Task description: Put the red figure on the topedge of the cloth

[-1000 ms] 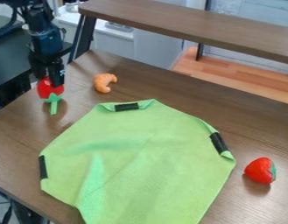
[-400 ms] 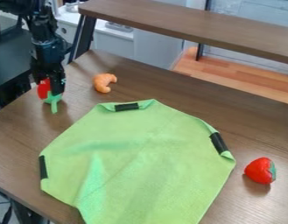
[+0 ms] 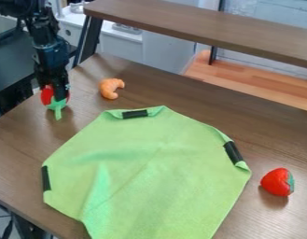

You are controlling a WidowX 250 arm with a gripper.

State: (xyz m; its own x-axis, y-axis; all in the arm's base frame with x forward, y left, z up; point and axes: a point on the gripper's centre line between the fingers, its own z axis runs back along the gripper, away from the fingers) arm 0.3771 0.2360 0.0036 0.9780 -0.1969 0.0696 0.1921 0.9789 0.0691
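While the black gripper point(image 3: 54, 96) hangs low over the wooden table point(image 3: 18, 140), the red figure point(image 3: 45, 96) is right at its jaws

Below the jaws in view, the figure's green stem point(image 3: 58, 113) points away from them; how far they are parted, and whether they hold it, I cannot tell; near them on the right is a toy croissant point(image 3: 110, 87), then the green cloth point(image 3: 143, 163), and well apart, a toy strawberry point(image 3: 277, 182)

Bright, even light; soft shadows
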